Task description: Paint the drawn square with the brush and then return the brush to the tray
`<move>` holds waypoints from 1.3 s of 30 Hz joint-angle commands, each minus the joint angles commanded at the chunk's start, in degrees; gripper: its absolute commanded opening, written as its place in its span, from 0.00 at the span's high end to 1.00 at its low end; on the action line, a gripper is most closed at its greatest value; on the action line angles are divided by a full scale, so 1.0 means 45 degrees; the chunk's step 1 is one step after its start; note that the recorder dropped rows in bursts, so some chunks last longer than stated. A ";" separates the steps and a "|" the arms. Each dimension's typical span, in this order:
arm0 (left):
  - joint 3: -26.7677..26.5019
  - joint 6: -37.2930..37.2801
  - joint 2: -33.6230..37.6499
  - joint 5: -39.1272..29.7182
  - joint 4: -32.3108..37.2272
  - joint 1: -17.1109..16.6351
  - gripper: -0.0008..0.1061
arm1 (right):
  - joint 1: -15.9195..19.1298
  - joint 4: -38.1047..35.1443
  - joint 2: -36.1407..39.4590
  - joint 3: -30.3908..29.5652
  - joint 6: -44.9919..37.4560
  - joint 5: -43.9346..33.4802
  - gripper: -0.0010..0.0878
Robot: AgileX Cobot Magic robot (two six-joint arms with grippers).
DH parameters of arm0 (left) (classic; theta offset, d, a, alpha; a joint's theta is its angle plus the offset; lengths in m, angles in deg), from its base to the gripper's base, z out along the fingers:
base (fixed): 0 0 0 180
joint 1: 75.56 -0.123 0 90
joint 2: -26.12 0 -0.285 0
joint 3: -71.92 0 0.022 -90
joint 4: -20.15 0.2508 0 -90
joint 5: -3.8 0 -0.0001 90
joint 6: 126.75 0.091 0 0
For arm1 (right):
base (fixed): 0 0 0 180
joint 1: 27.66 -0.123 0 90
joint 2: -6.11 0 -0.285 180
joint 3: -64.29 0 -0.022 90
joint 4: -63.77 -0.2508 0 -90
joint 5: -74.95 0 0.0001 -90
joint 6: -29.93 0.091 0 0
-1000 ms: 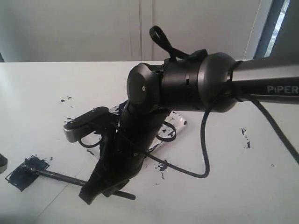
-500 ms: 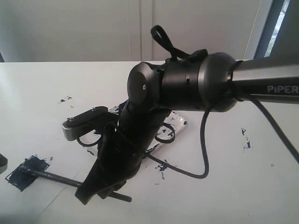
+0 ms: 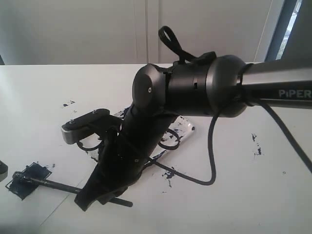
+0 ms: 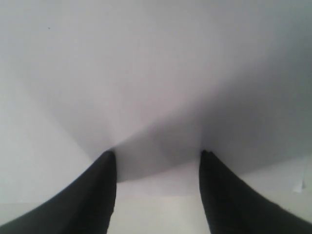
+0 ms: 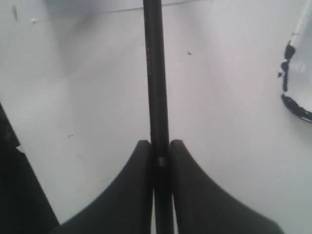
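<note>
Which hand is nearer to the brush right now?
Right. The right hand is clamped on the brush shaft; the left hand is open over a white surface, with no brush in its wrist view.

The white table [image 3: 243, 195] has a dark painted square [image 3: 35, 171] at 8 o'clock, a messy tray [image 3: 184, 127] near the middle, and paint spots [image 3: 256, 145] at 3 o'clock.

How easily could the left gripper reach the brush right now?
Probably not: the right gripper is shut on the brush, its arm covering much of the shaft, and the open left gripper faces only white surface.
</note>
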 joint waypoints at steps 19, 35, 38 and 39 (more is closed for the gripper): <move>-0.1841 -0.0334 -0.2747 -0.1465 0.0000 0.0000 0.47 | 0.0288 0.4039 -0.4584 0.0000 0.2548 0.0406 0.99; -0.3110 -0.0656 -0.4344 -0.2165 0.0113 0.0000 0.47 | 0.0142 0.0999 -0.4388 -0.0272 0.1186 -0.1668 0.99; -0.3110 -0.0630 -0.4414 -0.2172 0.0183 0.0000 0.47 | -0.0173 0.0452 -0.3749 -0.0227 0.0918 -0.1542 0.99; -0.3110 -0.0629 -0.4435 -0.2148 0.0255 0.0000 0.47 | -0.0301 0.0345 -0.3490 -0.0227 0.0861 -0.1542 0.99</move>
